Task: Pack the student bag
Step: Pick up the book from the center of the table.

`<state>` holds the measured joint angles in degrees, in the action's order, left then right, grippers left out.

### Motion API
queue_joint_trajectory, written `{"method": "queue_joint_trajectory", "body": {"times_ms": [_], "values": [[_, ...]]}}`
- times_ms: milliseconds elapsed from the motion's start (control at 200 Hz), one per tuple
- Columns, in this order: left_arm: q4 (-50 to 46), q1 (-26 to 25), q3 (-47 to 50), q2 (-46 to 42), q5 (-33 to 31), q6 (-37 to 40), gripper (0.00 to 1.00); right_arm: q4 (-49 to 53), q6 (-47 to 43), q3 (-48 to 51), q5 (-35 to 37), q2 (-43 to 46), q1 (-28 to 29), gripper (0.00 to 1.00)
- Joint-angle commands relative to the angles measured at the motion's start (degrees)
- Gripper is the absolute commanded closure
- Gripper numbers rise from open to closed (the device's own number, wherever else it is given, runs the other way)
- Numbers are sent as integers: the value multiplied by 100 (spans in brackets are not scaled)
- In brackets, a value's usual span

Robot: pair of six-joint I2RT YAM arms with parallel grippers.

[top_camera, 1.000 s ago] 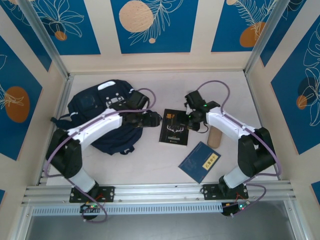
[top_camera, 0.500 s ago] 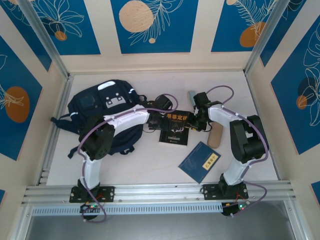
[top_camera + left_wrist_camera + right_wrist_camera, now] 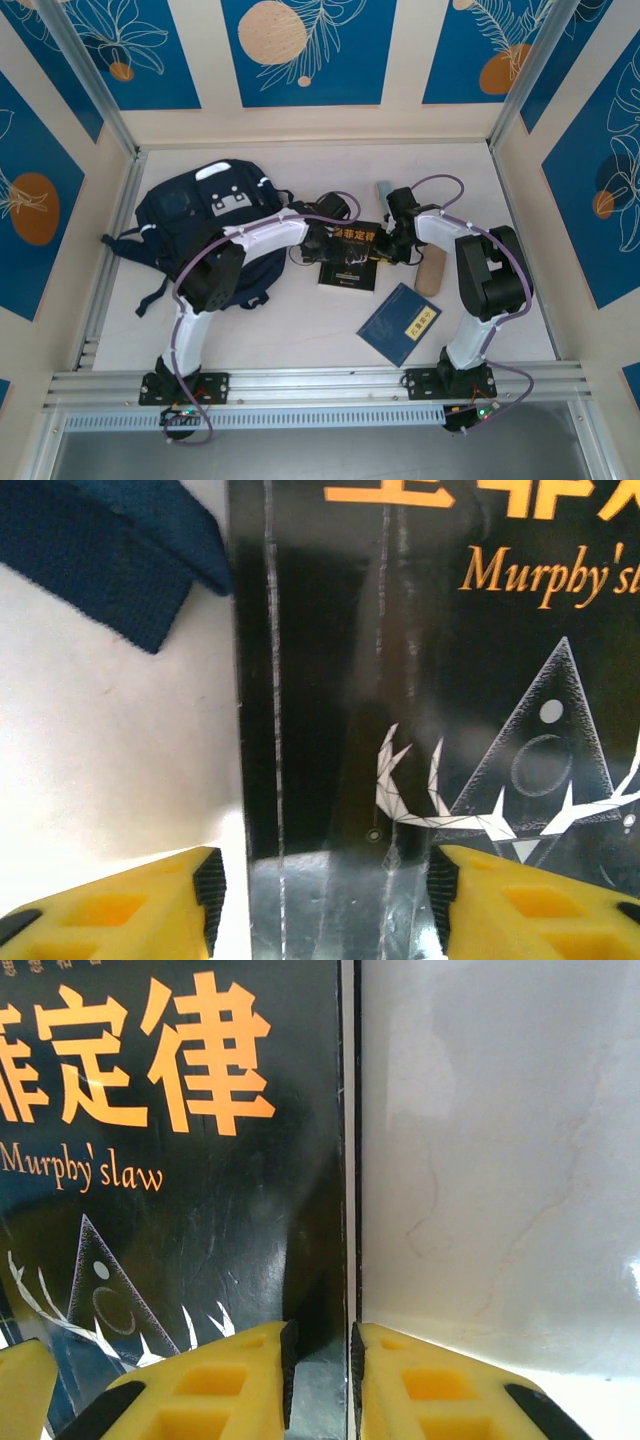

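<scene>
Student bag point(image 3: 185, 235) lies far-left on table point(image 3: 300, 330). Left gripper point(image 3: 325, 880): fingers apart, straddling left edge of black book point(image 3: 350, 265). Right gripper point(image 3: 318, 1365): fingers nearly together astride book's right edge; clamped or not, cannot tell. Blue book point(image 3: 400, 322) near-right.

I see a pale table point(image 3: 300, 330). The bag point(image 3: 190, 215) lies at left, the black book point(image 3: 348, 268) mid-table, the blue book point(image 3: 400, 322) nearer me, and a tan oblong point(image 3: 430, 272) right of the black book.
</scene>
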<state>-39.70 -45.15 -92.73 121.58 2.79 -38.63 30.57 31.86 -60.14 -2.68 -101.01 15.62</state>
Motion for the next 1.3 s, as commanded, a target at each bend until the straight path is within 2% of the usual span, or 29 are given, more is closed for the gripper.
{"method": "queue_joint_trajectory", "body": {"times_ms": [0,140,375,550,725,865,980,1060,1100,1185,1295], "values": [[-180,-42,-223,166,218,11,48,127,-113,11,-275,-125,15,74],[-296,-50,-296,299,214,14,57,99,-135,-39,-735,-82,29,69],[-801,-207,-600,750,-81,216,59,125,-77,-156,-1305,123,29,68],[-936,-245,-615,936,-190,181,60,204,-22,-183,-1363,514,35,69],[-951,-241,-615,847,-299,176,61,283,40,-134,-1238,674,29,77],[-957,-223,-700,699,-364,230,61,277,115,-77,-1149,732,27,79],[-978,-215,-814,704,-371,263,61,240,101,-68,-1198,728,29,85],[-960,-208,-891,653,-332,265,61,207,113,-60,-1194,701,29,95],[-960,-197,-912,578,-323,268,61,176,110,-43,-1171,725,29,100],[-872,-111,-875,240,-278,286,58,80,55,-9,-1165,832,17,100],[-263,214,-342,-484,305,289,42,-178,-105,11,-1540,1065,20,100]]}}
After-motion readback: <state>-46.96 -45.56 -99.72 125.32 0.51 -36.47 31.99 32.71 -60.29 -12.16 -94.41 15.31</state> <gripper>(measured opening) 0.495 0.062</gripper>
